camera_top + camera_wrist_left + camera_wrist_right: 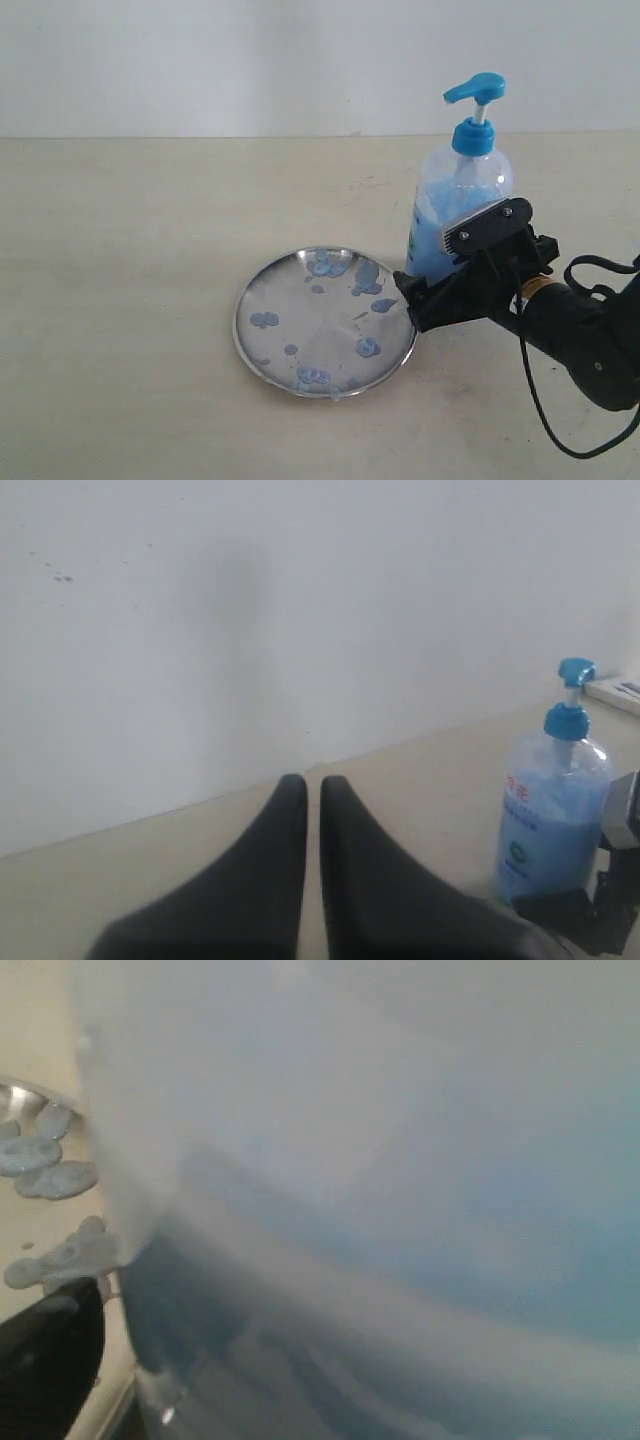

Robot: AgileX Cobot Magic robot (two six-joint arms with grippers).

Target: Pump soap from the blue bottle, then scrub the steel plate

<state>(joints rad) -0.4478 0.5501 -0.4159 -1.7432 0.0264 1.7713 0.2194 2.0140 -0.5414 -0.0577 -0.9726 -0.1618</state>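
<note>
The blue bottle stands upright just right of the steel plate, its pump head raised. Pale blue soap dots the plate in several blobs. My right gripper is low at the bottle's base and closed around it; one black finger lies against the bottle's side. The bottle fills the right wrist view, with soap blobs beside it. My left gripper is shut and empty, held above the table, with the bottle off to one side. It does not show in the exterior view.
The beige table runs back to a white wall. The right arm's black cable loops over the table at the front right. A flat white object lies at the table's far edge behind the bottle.
</note>
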